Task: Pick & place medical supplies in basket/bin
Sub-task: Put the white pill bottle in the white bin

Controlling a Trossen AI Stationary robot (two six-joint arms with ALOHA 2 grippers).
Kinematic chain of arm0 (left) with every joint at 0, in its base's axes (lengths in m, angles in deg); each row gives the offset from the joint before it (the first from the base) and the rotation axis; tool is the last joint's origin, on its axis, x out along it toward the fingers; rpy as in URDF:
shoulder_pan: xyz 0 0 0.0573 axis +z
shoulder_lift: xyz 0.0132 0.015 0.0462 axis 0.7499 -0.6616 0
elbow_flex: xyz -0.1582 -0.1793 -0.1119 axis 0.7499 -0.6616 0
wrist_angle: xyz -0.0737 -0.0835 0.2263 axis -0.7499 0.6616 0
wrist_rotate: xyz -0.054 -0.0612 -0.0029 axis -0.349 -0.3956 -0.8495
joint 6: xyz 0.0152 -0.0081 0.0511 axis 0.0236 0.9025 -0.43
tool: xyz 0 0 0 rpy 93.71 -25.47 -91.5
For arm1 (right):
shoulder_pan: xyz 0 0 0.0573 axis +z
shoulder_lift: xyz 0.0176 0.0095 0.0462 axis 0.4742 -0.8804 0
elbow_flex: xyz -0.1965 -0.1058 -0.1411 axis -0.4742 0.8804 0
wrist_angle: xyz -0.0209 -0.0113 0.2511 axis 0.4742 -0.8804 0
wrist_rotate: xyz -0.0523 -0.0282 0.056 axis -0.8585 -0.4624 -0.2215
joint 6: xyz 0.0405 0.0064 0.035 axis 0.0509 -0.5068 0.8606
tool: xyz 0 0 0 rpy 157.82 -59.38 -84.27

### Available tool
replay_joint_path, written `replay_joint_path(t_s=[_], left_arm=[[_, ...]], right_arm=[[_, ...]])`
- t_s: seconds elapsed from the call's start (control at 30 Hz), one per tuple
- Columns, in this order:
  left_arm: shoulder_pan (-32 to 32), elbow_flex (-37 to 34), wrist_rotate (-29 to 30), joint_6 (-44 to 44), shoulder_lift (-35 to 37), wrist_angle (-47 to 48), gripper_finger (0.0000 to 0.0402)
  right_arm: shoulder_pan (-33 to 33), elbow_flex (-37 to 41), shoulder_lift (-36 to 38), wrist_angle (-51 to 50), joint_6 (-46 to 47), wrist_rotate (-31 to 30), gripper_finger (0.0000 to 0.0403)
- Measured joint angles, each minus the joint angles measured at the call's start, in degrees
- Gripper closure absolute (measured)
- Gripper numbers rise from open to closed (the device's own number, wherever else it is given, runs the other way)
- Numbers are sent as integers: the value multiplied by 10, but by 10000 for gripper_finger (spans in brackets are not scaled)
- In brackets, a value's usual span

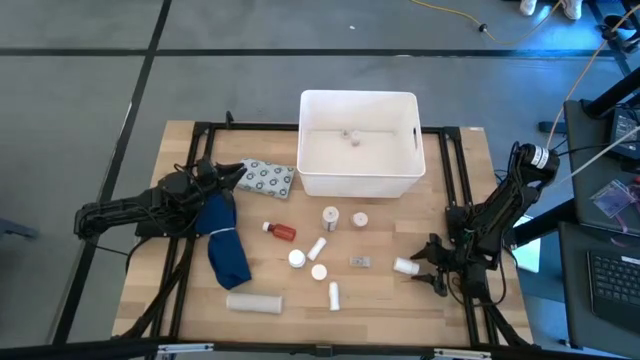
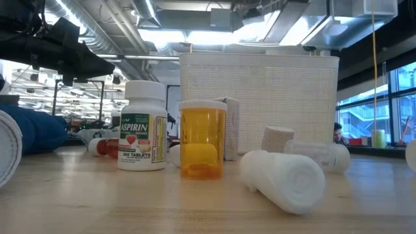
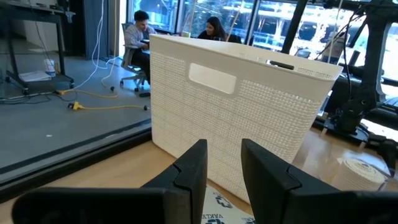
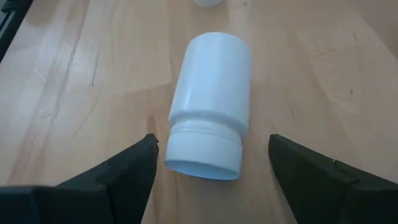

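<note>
**Supplies lie on the table by the tub; one white bottle sits between my right fingers**

Supplies (image 1: 322,246) are scattered on the table (image 1: 190,310) in front of the tub (image 1: 358,156) in the high view, with two small items already inside it. My left gripper (image 1: 236,175) hangs beside the tub by the patterned packet (image 1: 268,178), near the blue cloth (image 1: 224,245). My right gripper (image 1: 428,268) is well off to the tub's other side, at a white bottle (image 1: 405,266).

Low view: an aspirin bottle (image 2: 142,125), an amber vial (image 2: 202,138) and a gauze roll (image 2: 283,171) stand before the tub (image 2: 260,104).

Left wrist: my fingers (image 3: 193,171) are narrowly parted, holding nothing, facing the tub (image 3: 236,112).

Right wrist: my fingers (image 4: 134,168) are spread wide, released, either side of the lying bottle (image 4: 210,106).
</note>
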Motion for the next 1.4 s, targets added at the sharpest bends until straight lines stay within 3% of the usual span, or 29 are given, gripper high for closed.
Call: replay_joint_path(t_s=[0.4, 0.7, 0.87, 1.2, 1.4], left_arm=[[0, 0, 4, 0, 0, 0, 309], [0, 0, 4, 0, 0, 0, 309], [0, 0, 4, 0, 0, 0, 309], [0, 0, 5, 0, 0, 0, 309], [0, 0, 5, 0, 0, 0, 309]], right_arm=[[0, 0, 0, 4, 50, -10, 98], [0, -1, 0, -8, -45, 16, 102], [0, -1, 0, -13, -27, 15, 132], [0, -1, 0, -23, -7, 1, 236], [0, -3, -1, -24, 32, -8, 244]])
